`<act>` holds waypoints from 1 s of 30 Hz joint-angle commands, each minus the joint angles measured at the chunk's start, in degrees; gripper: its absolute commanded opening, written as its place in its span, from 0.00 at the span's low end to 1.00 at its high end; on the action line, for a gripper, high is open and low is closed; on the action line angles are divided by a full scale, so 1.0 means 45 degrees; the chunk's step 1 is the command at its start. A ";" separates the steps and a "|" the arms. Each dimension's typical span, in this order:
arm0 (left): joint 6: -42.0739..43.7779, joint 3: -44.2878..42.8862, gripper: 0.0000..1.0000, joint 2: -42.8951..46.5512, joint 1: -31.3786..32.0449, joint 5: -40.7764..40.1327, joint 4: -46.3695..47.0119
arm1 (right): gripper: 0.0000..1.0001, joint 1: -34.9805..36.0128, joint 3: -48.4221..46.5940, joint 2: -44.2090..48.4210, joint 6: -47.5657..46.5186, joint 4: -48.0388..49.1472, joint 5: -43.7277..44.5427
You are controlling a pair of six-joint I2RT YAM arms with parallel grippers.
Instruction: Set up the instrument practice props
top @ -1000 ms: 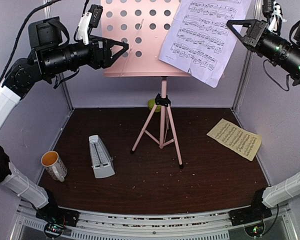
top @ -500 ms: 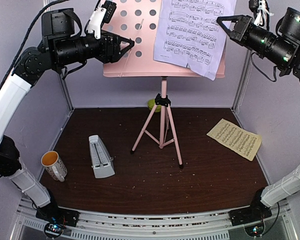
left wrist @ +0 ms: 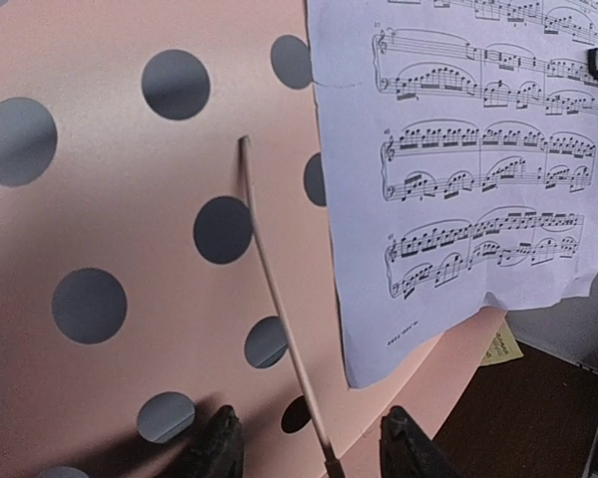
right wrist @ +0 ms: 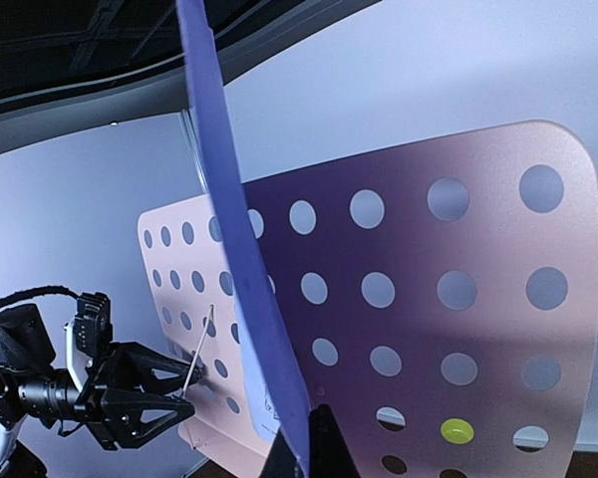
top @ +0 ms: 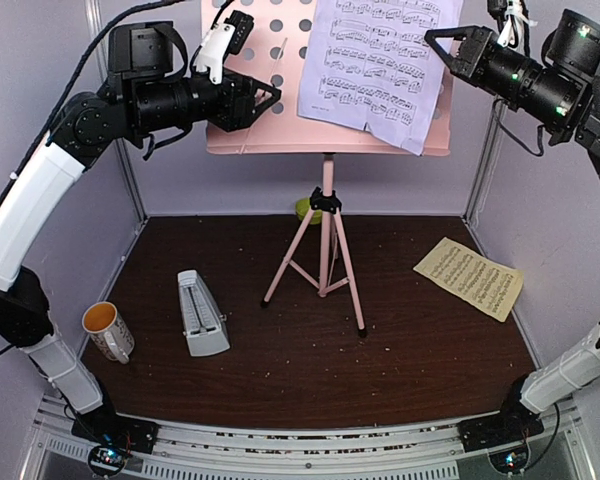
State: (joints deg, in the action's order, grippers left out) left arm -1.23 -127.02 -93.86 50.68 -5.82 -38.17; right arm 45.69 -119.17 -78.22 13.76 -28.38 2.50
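Staves of notes fill lavender page (left wrist: 458, 179) — footer print unreadable.

There is one pink music stand (top: 280, 110) and there are two sheets of printed music: one lavender page (top: 375, 70) and one pale-yellow page (top: 470, 277). There is one grey metronome (top: 201, 315), one white mug (top: 107, 330), one lime-green bowl (top: 304, 209) and one thin stick (left wrist: 279, 329). Two grippers are in view, the left gripper (top: 270, 98) and the right gripper (top: 432, 40).
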 commanded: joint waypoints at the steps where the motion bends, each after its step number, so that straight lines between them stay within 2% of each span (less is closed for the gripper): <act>1: -0.0138 -0.0367 0.44 -0.0048 0.0084 -0.0034 0.0484 | 0.00 -0.0148 -0.0502 -0.0169 -0.0088 0.0298 -0.0272; 9: -0.0091 0.0482 0.20 0.0442 0.0145 0.0062 0.1636 | 0.00 -0.0182 -0.0559 -0.0251 -0.0147 0.0253 -0.0273; 12: -0.0038 0.0625 0.08 0.0507 0.0145 0.0026 0.1784 | 0.00 -0.0193 -0.0548 -0.0274 -0.0147 0.0223 -0.0228; 15: -0.0028 0.0629 0.01 0.0497 0.0146 0.0030 0.1806 | 0.00 -0.0193 -0.0549 -0.0295 -0.0130 0.0208 -0.0205; 20: -0.0030 0.1009 0.00 0.0739 0.0145 -0.0016 0.2125 | 0.00 -0.0193 -0.0539 -0.0373 -0.0043 0.0238 -0.0204; 26: 0.0162 0.2927 0.00 0.1650 0.0165 0.0062 0.4262 | 0.00 -0.0193 -0.0538 -0.0484 0.0174 0.0317 -0.0301; 30: 0.0667 0.3251 0.00 0.1731 0.0165 0.0507 0.4872 | 0.00 -0.0193 -0.0567 -0.0575 0.0205 0.0447 -0.0531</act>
State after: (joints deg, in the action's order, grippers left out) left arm -0.82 -113.23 -87.83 51.22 -5.30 -24.03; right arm 45.19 -120.51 -80.31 13.93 -28.38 1.67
